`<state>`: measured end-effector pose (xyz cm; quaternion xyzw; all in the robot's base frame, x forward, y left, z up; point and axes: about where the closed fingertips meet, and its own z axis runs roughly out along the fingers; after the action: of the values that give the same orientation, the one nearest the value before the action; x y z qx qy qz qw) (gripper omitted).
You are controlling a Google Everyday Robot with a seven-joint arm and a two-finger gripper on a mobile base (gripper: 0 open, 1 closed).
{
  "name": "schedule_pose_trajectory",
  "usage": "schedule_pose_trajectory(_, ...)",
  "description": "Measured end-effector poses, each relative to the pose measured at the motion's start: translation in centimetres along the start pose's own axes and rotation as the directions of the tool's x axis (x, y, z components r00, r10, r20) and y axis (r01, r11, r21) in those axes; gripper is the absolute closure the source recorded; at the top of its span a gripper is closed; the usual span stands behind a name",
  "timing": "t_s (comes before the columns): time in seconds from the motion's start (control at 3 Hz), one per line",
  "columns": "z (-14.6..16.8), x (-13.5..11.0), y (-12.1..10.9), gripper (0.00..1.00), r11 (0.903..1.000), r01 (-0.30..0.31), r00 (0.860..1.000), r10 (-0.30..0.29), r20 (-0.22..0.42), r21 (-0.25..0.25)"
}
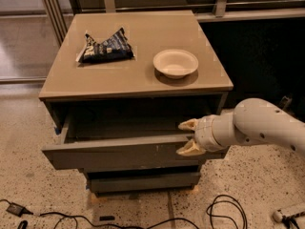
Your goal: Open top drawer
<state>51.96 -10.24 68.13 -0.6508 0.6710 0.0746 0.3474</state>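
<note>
The top drawer (119, 154) sits partly pulled out at lower centre, and the gripper (181, 138), at its right end with fingers spread astride the front's upper edge, may slip off or skew it, since that hold looks loose and off-centre.

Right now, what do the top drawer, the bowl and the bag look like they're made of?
The top drawer is likely painted or laminated board: matte grey, with pale scratches. The bowl is probably paper or foam: matte off-white, thin rim. The bag looks like plastic film: crinkled, glossy, dark with print. The tool is at the drawer front's right end.
</note>
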Motion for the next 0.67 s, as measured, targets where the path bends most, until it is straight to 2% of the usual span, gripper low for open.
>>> schedule_pose_trajectory(0.33,1.1,0.6,0.5,0.0,0.9997,-0.014,1.0,0.014,-0.004,-0.018)
schedule_pose_trajectory(0.67,2.5,1.6,1.7,0.0,0.9982,-0.037,0.999,0.037,-0.01,-0.047)
